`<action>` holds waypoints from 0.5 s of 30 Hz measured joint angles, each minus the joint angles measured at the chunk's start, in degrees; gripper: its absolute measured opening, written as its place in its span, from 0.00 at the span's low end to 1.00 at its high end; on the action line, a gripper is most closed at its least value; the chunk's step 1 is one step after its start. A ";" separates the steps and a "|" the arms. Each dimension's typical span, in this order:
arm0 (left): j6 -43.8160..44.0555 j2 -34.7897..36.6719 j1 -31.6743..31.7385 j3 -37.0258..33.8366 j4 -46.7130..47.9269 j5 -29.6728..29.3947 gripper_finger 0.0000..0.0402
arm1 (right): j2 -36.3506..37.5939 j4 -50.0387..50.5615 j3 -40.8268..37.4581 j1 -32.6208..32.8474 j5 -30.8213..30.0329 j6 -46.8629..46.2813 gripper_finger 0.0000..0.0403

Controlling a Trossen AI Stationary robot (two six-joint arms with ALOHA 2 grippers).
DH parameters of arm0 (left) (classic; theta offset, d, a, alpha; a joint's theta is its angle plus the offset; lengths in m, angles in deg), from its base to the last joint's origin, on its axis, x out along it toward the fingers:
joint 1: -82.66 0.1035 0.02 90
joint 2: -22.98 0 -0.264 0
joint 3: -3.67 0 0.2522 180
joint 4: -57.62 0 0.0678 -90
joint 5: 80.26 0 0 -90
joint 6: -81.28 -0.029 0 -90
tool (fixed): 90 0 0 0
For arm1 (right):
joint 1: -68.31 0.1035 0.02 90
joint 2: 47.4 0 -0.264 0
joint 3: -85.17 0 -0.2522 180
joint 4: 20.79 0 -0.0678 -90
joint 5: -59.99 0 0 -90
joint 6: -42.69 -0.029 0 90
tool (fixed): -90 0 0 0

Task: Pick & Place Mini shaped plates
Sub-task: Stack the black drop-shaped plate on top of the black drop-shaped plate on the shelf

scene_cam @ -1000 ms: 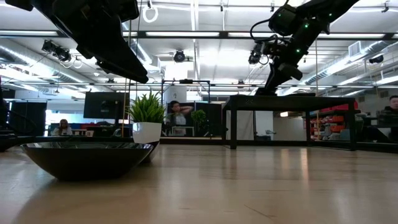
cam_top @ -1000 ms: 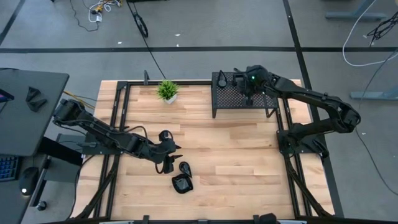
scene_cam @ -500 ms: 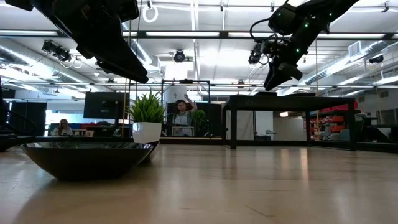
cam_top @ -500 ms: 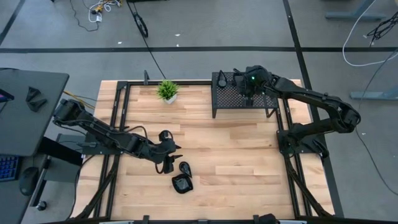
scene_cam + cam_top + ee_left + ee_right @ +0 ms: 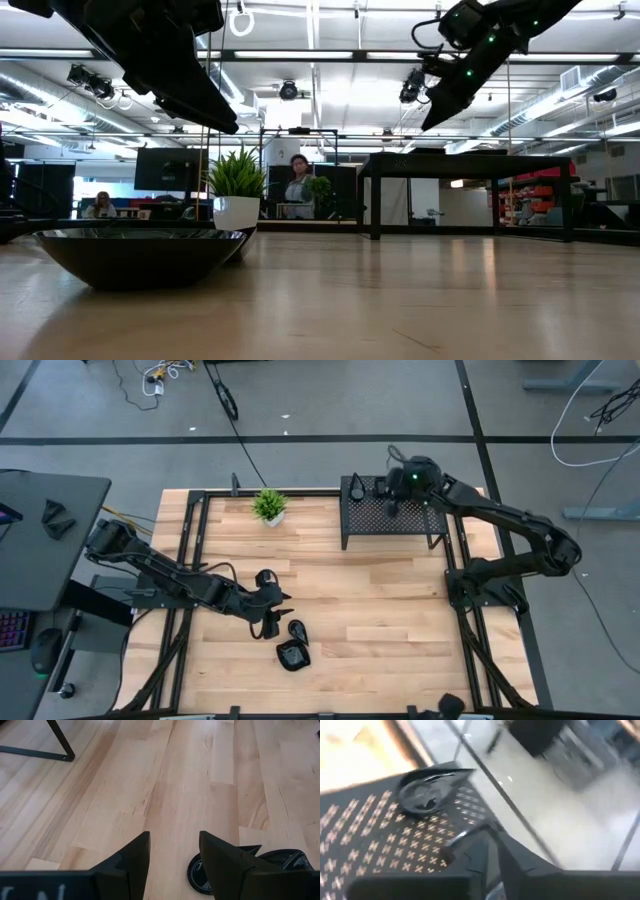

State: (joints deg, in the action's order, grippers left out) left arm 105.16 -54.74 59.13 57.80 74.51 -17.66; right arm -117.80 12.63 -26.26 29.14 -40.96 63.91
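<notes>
Two glossy black mini plates lie on the wooden table near its near edge: a small one (image 5: 297, 630) and a squarish one (image 5: 293, 656). My left gripper (image 5: 272, 622) hovers just left of them, open and empty. In the left wrist view, a round plate (image 5: 198, 874) shows beside its fingers (image 5: 172, 851). A teardrop plate (image 5: 431, 787) rests flat on top of the black perforated rack (image 5: 390, 515). My right gripper (image 5: 395, 495) hangs above the rack, shut and empty (image 5: 490, 837). In the low view, one plate (image 5: 140, 255) sits close by.
A small green potted plant (image 5: 268, 506) stands at the table's far edge, left of the rack. Black frame rails (image 5: 190, 550) run along the table's left and right sides. Bare wood lies between the rack and the near plates. A person (image 5: 300, 190) stands in the room beyond.
My right gripper has risen off the rack top and drawn back a little toward the table's far right, tipping as it went. The teardrop plate stays on the rack. My left arm and the two near plates have kept still.
</notes>
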 joint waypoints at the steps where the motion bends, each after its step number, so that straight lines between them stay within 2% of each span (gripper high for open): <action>1: -0.01 0.01 0.00 0.01 0.00 0.00 0.44 | 0.53 0.27 0.00 0.06 -0.77 -3.52 0.10; 4: -0.01 0.01 0.00 -0.02 0.01 0.00 0.44 | 2.38 1.92 0.00 1.93 0.56 -12.23 0.04; 8: 0.02 0.01 -0.03 -0.02 0.04 0.00 0.44 | 4.14 3.50 0.02 8.60 3.45 -21.05 0.01; 12: 0.02 -0.01 -0.48 -0.02 0.25 0.00 0.44 | 4.53 0.19 -0.36 21.68 2.45 -27.88 0.01; 15: 1.00 0.19 -1.57 -0.02 2.41 0.30 0.44 | 4.25 -9.62 -3.52 32.88 -0.20 -30.73 0.01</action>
State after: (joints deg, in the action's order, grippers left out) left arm 106.16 -54.55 57.56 57.78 76.92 -17.37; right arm -113.55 3.01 -29.78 62.02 -41.16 33.18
